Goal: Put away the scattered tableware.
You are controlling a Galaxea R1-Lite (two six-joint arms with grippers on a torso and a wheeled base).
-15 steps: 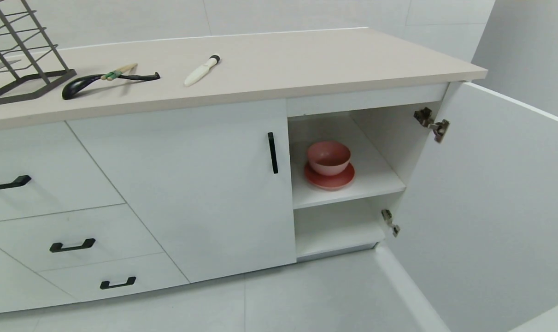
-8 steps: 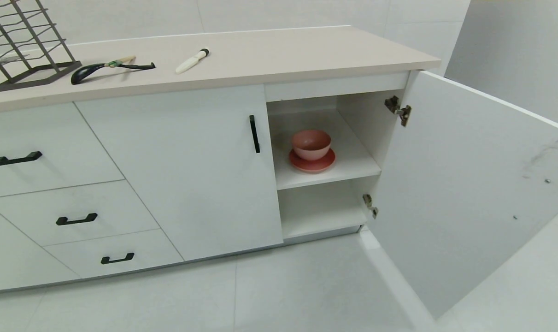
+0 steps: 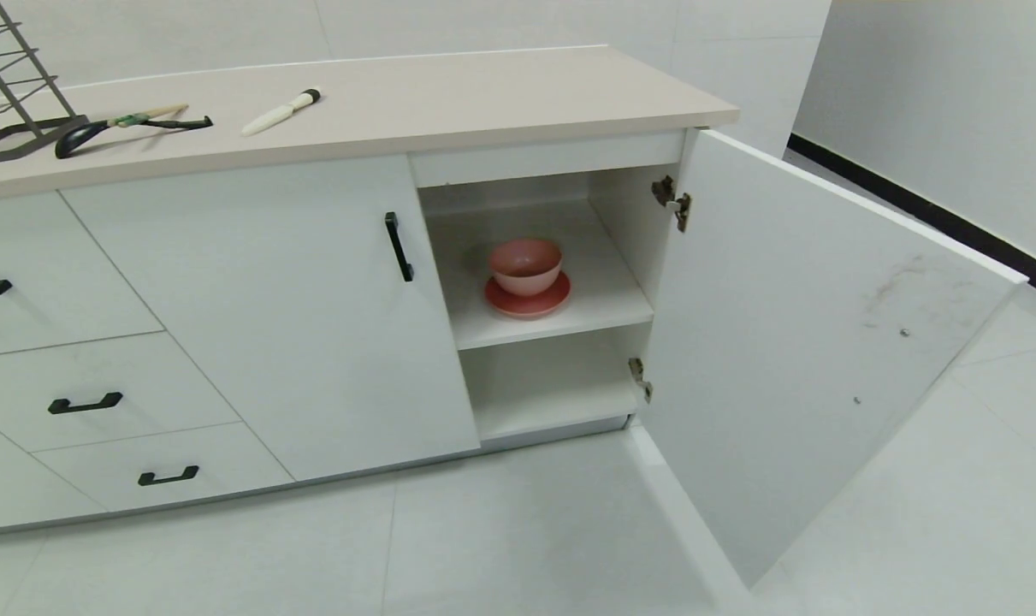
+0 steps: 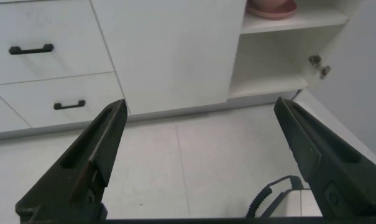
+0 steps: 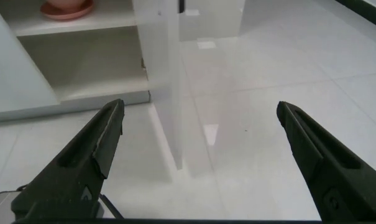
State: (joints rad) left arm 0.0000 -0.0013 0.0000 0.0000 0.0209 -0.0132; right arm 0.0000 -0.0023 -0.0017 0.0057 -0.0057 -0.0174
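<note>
- The cabinet door (image 3: pixel 791 342) is standing wide open
- The left gripper (image 4: pixel 200 106) is hanging over the floor (image 4: pixel 194 162), jaws spread wide; the right gripper (image 5: pixel 200 107) is hanging beside the door's edge, likewise spread
- A pink bowl (image 3: pixel 525 263) is sitting on a red plate (image 3: pixel 526 306) on the upper shelf (image 3: pixel 607 295)
- A black ladle (image 3: pixel 77 139) and a white-handled tool (image 3: pixel 278 114), possibly a knife, are lying apart on the countertop (image 3: pixel 483 94)

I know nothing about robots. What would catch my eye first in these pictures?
The cabinet door standing wide open on the right draws the eye first, and inside, on the upper shelf, a pink bowl sitting on a red plate. Up on the countertop, toward the left, lie a black ladle and a white utensil, apart from each other.
</note>
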